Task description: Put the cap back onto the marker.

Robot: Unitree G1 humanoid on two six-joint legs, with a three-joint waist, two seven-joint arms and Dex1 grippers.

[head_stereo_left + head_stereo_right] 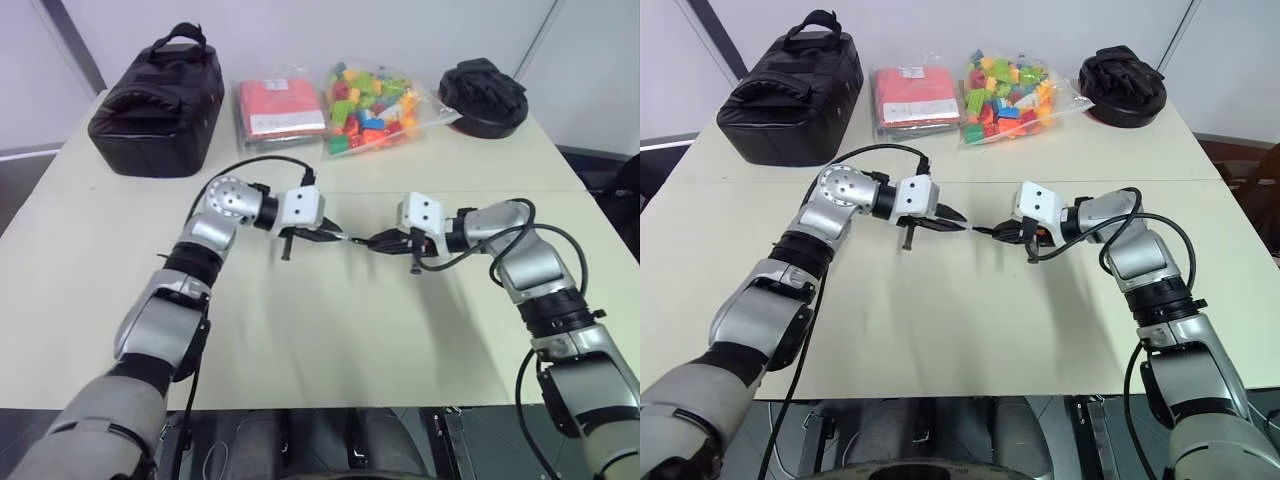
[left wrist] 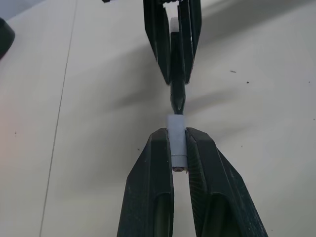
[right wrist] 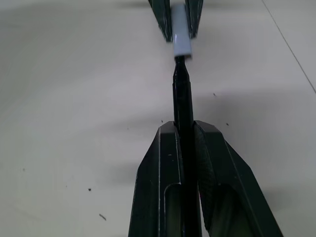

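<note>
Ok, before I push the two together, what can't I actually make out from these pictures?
- Marker tip: in both wrist views it meets the cap mouth, so how far it has entered cannot be told.
- Cap's grip: in the left wrist view the left hand fingers cover its sides.
- Marker's rear: hidden between the right hand fingers in the right wrist view.
- Head views: cap and marker are too small to judge alignment.

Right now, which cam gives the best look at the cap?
Left wrist view: the cap sits large and centred between the left tool fingers, its mouth at the marker tip. The right wrist view shows it smaller, near the frame edge. In both eye views it is a tiny speck.
</note>
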